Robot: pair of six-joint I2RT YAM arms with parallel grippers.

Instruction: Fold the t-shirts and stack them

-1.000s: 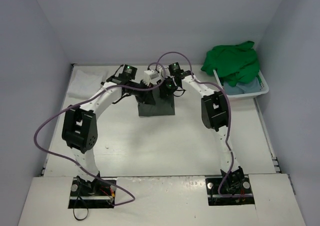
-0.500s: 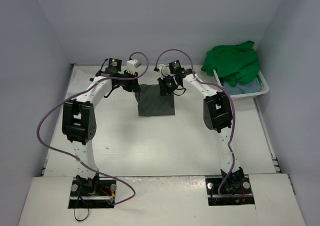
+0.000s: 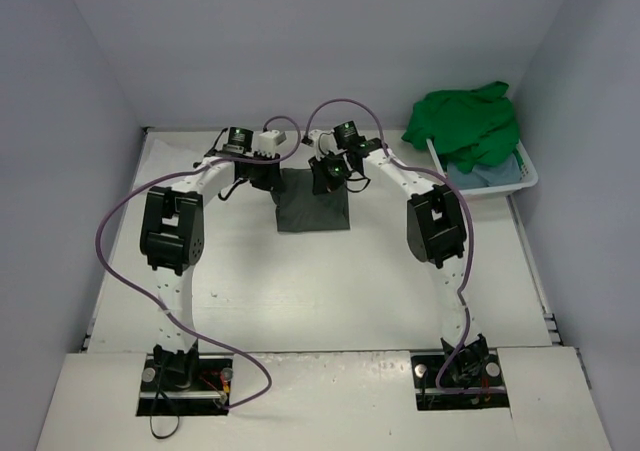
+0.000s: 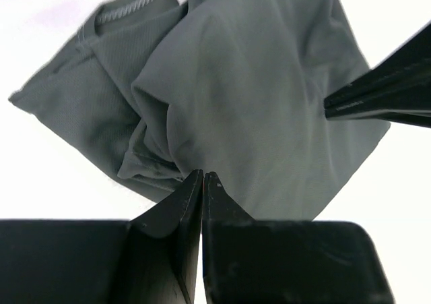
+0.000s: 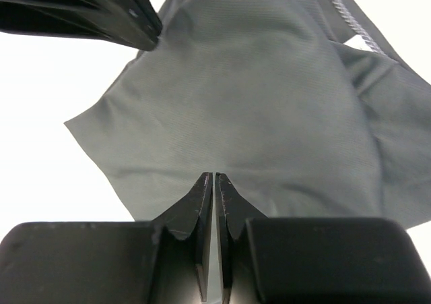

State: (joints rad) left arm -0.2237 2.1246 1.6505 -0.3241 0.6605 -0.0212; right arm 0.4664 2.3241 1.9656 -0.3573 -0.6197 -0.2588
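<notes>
Shut but empty on both sides! The left fingers [image 4: 176, 213] are pressed tight together, their tips bare above the dark grey shirt [image 4: 262, 95] beside its creases, with no cloth caught between them. The right fingers [image 5: 196, 213] are just as tight, with their tips over a flat stretch of the same shirt in from its edge. It looks like no fabric is held there, though that is harder to confirm.

Each wrist view catches the other arm's dark tips at the opposite corner, so the two shut grippers sit spread over the shirt. From above, the shirt is a small dark rectangle at the far middle of the counter [image 3: 300, 291]. Off to the right, the green shirt [image 3: 465, 121] is heaped over the basket [image 3: 530, 178], and the light blue shirt [image 3: 490, 174] peeks out beneath it.

This looks like a fold being set up. To do it well, both corners should rise together and level, with the edge taut between them. The bunching on the left needs drawing outward first so it is not folded in. The lift should also stay low, or the whole shirt will drag.
</notes>
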